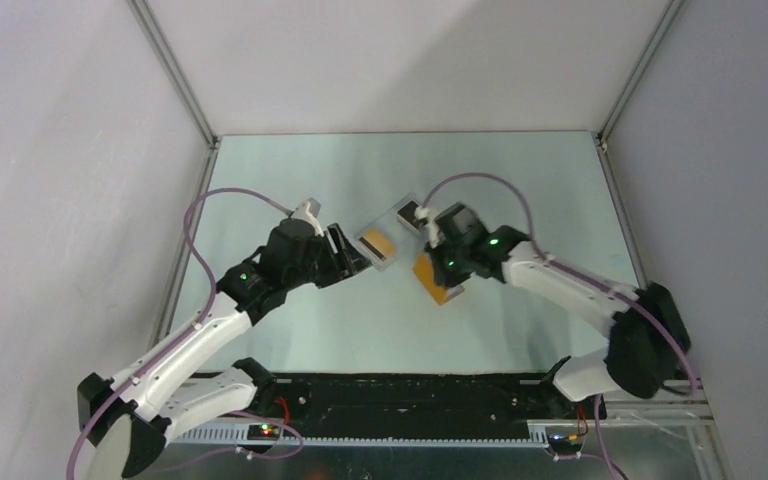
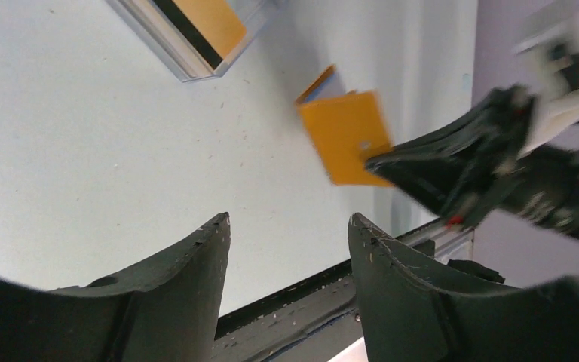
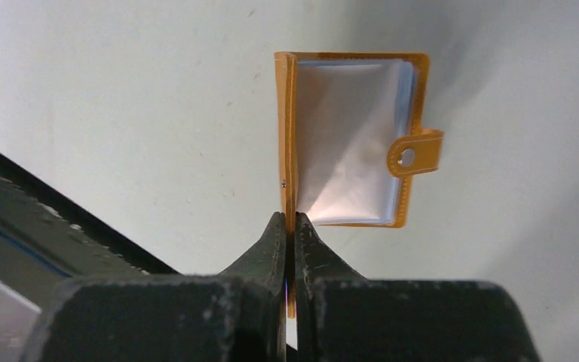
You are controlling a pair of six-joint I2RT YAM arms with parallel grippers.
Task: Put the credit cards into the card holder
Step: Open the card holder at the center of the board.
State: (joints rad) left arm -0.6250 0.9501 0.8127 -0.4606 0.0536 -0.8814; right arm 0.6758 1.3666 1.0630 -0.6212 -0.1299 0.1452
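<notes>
The card holder (image 1: 444,287) is a small orange wallet held open above the table, with clear inner sleeves and a clasp tab (image 3: 415,153). My right gripper (image 1: 438,262) is shut on its raised orange cover, seen edge-on in the right wrist view (image 3: 292,217); the rest of the card holder (image 3: 354,143) hangs in the air beyond the fingertips. My left gripper (image 1: 356,258) is open and empty, its fingers wide apart above the table (image 2: 290,219), left of the card holder (image 2: 344,136). No light blue or dark credit card shows clearly.
A clear plastic rectangle with an orange centre (image 1: 379,245) lies just ahead of my left gripper and shows in the left wrist view (image 2: 196,30). Another with a black centre (image 1: 409,212) lies behind it. A black rail (image 1: 410,390) runs along the near edge.
</notes>
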